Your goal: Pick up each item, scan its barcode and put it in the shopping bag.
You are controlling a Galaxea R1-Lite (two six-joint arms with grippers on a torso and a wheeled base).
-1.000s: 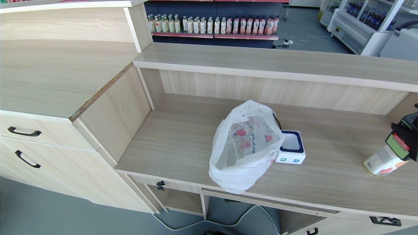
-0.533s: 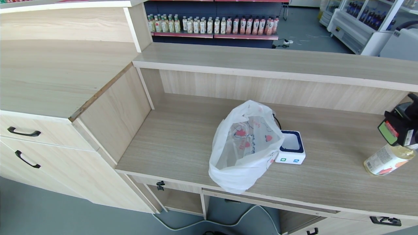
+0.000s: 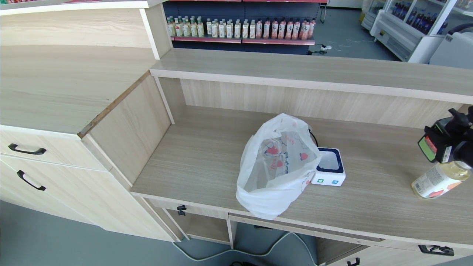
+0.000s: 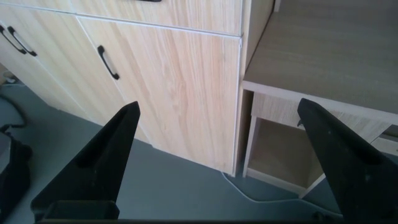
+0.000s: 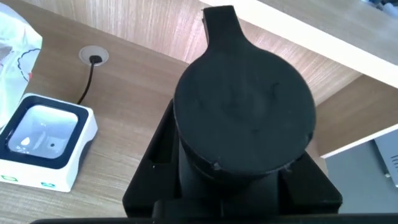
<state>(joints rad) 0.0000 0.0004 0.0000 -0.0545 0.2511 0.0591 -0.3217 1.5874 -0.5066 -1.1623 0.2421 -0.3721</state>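
— Where's the bottle (image 3: 436,181)?
— On the wood counter (image 3: 207,155), 4 o'clock, right gripper (image 3: 447,149) clear of it, holding a black item.
— And the rest?
— Bag (image 3: 275,166) at centre, scanner (image 3: 329,166) at its 3 o'clock, drink shelves (image 3: 240,29) at 12. Left gripper (image 4: 217,109) is spread wide above the grey floor (image 4: 174,193).

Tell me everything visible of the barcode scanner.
The barcode scanner is a small white box, plastic by its look, with a dark blue frame around a pale top window and two stickers, green and blue, on its front. It sits flat on the wooden counter, against the right side of the white shopping bag, which overlaps its edge. A black cable runs from behind it to a grommet in the counter.
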